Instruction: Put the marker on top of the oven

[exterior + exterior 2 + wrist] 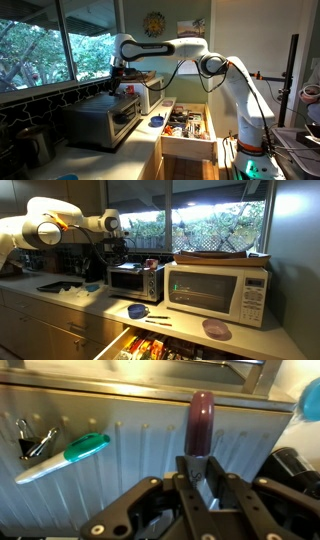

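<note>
The maroon-capped marker (202, 420) is pinched end-on between the fingers of my gripper (202, 468), its cap pointing away from the wrist at the ribbed steel top of the toaster oven (130, 415). Whether the cap touches that top, I cannot tell. The oven sits along the back edge of the counter (182, 316), under the window, with the white microwave (220, 292) beside it. On the oven's top, off to one side of my marker, lie a green-capped pen (62, 458) and a black binder clip (28, 438). Below the counter's front edge an open drawer (186, 128) full of utensils stands pulled out.

Risks, as I judge them: let go end-on, the marker may topple, roll across the steel and drop off the oven toward the counter or the drawer. A tilt toward the pen's side could knock the pen or clip. Pressing down too far could drive the cap hard into the metal.
</note>
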Robot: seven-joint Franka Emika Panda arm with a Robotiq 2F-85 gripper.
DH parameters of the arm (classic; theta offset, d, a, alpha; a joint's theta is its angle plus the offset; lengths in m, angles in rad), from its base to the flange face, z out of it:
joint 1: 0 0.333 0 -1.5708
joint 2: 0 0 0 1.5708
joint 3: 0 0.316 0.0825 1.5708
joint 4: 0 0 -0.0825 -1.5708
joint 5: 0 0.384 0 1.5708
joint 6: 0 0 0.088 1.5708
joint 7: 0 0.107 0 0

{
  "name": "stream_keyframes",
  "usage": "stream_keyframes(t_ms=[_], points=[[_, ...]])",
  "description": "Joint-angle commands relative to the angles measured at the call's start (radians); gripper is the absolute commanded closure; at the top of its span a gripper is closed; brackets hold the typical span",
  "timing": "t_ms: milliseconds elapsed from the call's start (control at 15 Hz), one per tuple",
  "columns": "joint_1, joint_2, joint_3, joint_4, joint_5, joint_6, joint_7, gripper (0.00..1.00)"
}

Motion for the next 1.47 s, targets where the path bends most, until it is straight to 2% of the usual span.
stream_keyframes(t_ms=[0,267,667,1400], points=[[0.056,0.092,-0.039,0.075,-0.086,0.021,0.171,0.94],[0.088,0.183,-0.052,0.186,-0.108,-0.037,0.243,0.94],[0.092,0.264,-0.051,0.376,-0.098,-0.180,0.158,0.94],[0.108,0.356,-0.049,0.495,-0.110,-0.177,0.159,0.94]])
